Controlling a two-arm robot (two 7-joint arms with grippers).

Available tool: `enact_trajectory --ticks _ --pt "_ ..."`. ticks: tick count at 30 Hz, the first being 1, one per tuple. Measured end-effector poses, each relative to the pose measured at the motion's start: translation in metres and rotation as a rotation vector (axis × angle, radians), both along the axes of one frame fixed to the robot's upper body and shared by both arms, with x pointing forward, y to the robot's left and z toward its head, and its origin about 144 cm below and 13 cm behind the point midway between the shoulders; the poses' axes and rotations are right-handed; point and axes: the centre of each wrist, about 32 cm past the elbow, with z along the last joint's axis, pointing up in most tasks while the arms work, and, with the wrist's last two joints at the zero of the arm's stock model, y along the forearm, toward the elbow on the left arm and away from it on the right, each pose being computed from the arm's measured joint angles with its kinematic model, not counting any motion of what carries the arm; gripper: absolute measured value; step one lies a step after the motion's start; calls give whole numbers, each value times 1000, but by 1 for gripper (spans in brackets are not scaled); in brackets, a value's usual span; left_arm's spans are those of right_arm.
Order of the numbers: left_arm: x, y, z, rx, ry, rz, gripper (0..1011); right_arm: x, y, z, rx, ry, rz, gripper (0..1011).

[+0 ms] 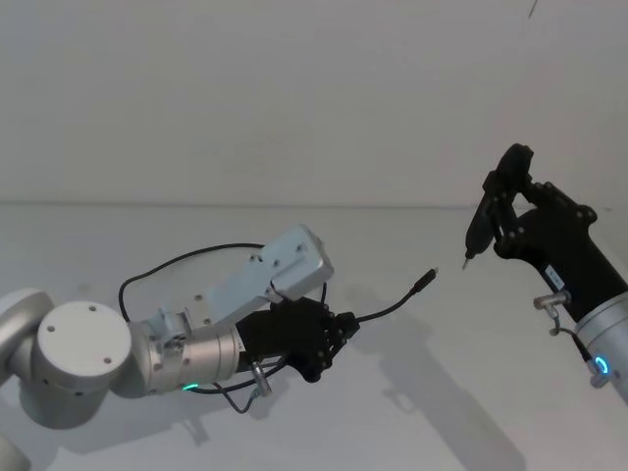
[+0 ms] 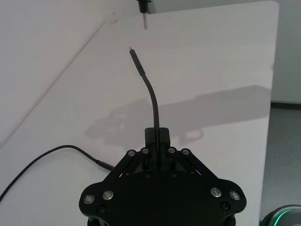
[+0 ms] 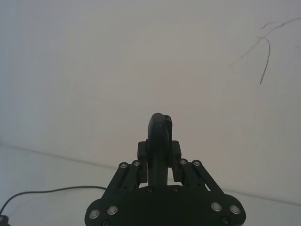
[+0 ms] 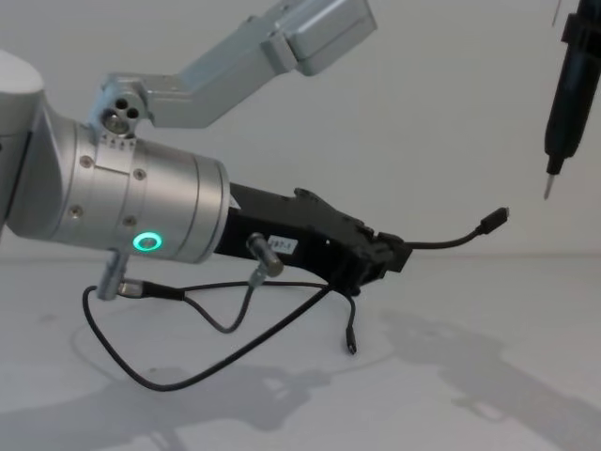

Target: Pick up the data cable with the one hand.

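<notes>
The data cable (image 1: 392,307) is a thin black cord. My left gripper (image 1: 340,334) is shut on it a short way back from one plug (image 1: 427,278), which sticks out free in the air toward the right. In the left wrist view the cord (image 2: 153,99) rises from between the shut fingers (image 2: 162,136). From the chest, the left gripper (image 4: 390,256) holds the cable above the table while its long loop (image 4: 188,374) sags to the surface and the other plug (image 4: 350,343) lies there. My right gripper (image 1: 505,211) hovers up at the right, shut on a black pen-like tool (image 1: 479,224).
The tool's metal tip (image 4: 547,188) points down, above and right of the free plug (image 4: 496,219). A short black lead (image 4: 230,318) hangs under the left wrist. The white table (image 1: 471,392) ends at an edge (image 2: 272,70) beyond the left gripper. A plain wall stands behind.
</notes>
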Motion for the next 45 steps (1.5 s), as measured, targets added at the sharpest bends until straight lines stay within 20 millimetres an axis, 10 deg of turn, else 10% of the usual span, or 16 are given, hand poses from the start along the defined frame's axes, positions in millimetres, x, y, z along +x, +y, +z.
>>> enact_trajectory --ticks 45 --pt "-3 13 7 14 -35 -42 42 17 0 -1 52 41 98 279"
